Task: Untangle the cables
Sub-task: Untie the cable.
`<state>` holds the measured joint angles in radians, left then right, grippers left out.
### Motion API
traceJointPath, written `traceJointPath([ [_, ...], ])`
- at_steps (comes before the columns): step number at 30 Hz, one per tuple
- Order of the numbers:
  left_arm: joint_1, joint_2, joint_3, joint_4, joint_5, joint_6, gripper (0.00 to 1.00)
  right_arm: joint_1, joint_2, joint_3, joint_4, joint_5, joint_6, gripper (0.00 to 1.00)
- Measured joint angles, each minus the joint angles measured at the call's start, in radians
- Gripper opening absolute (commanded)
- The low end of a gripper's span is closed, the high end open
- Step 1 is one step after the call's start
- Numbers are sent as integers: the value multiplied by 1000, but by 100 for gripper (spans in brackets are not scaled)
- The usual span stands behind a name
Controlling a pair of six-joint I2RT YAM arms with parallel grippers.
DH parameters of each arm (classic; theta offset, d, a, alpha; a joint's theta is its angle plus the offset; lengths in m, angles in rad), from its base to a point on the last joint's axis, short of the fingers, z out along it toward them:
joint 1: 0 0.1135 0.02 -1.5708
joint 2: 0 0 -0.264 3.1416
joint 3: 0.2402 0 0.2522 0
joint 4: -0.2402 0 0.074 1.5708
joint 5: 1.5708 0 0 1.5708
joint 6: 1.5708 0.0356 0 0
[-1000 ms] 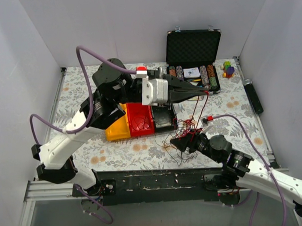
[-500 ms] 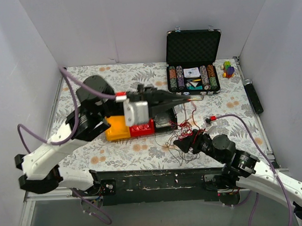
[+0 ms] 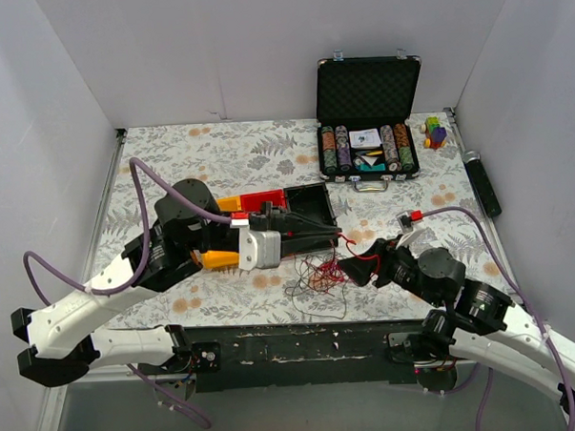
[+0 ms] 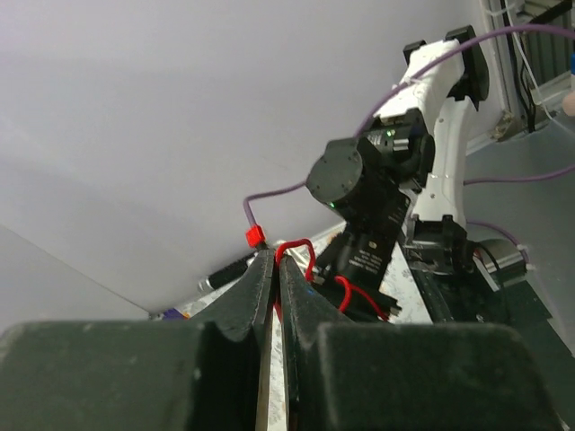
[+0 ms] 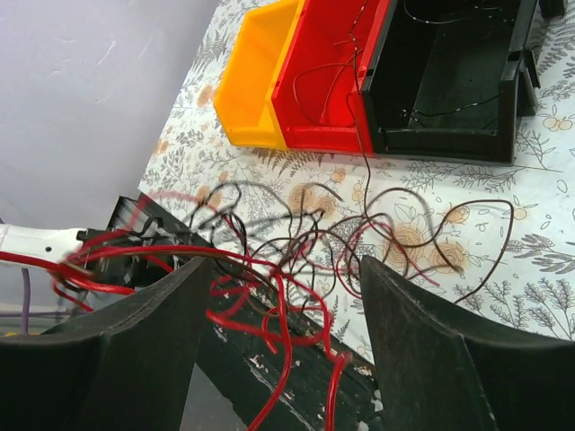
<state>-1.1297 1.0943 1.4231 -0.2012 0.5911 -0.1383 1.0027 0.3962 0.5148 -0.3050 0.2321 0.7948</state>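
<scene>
- The cables lie as a loose snarl of dark red, black and pale strands on the counter. They sit just below the tip of the left end effector and just to the left of the right end effector.
- In the right wrist view the cables spread over the floral cloth and across the counter's dark front edge, and thicker red strands cross the gap between the fingers.
- The left end effector is pinched closed, and a red loop of the cables comes out at its fingertips. That strand runs on towards the right end effector.
- The right end effector stands wide, and its fingers are not clamped on anything.
- Beyond the left end effector, a yellow bin, a red bin and a black bin sit in a row, touching. Thin strands trail into the red and black ones.
- Far beyond the right end effector, an open poker chip case stands at the back wall.
</scene>
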Motion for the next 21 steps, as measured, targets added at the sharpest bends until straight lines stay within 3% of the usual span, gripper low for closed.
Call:
traceJointPath([
  [3, 0, -15, -51, -10, 1, -3, 0, 0, -26, 0, -20, 1, -9, 75],
  [11, 0, -35, -157, -10, -49, -47, 0, 0, -11, 101, -174, 55, -34, 85],
  [21, 2, -114, -315, 77, -255, -180, 0, 0, -42, 201, -208, 82, -139, 77],
])
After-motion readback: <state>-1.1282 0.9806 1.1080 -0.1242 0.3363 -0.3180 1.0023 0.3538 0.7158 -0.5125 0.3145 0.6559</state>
